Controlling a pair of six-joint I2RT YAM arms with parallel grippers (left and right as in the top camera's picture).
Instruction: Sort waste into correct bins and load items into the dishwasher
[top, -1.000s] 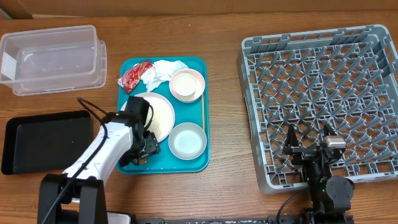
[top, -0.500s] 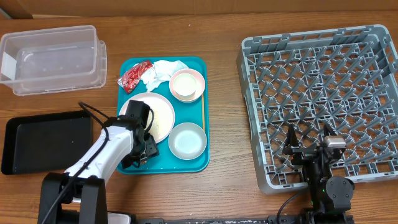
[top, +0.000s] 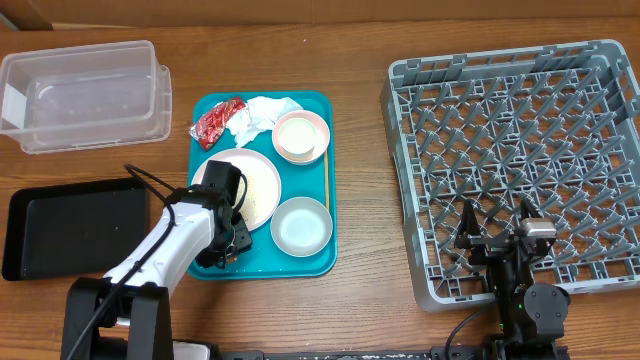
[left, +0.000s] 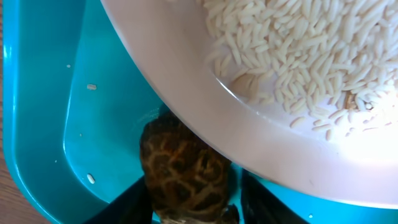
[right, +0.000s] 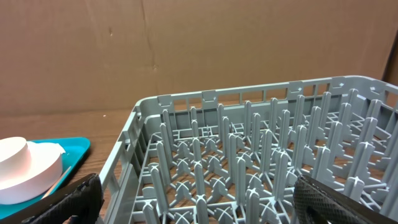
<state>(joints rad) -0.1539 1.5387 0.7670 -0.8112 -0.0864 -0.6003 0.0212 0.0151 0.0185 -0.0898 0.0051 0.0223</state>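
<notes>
In the left wrist view the small brown food lump (left: 186, 171) lies on the teal serving tray (left: 37, 112), tucked against the rim of the pale pink plate (left: 267, 149), which carries white rice crumbs (left: 298, 56). My left gripper (left: 193, 202) is closing around the lump. From overhead the left gripper (top: 228, 243) sits at the plate's (top: 262, 183) near-left edge and hides the lump. My right gripper (top: 497, 215) is open and empty over the front of the grey dish rack (top: 520, 150).
On the teal tray (top: 322, 258) are a red wrapper (top: 217, 122), a white napkin (top: 262, 115), a pink bowl (top: 301, 137), a grey bowl (top: 301, 226) and a wooden stick (top: 326, 180). A clear tub (top: 85, 95) and a black tray (top: 75, 225) stand to the left.
My left gripper has stayed at the plate's near-left edge. The right arm has not moved.
</notes>
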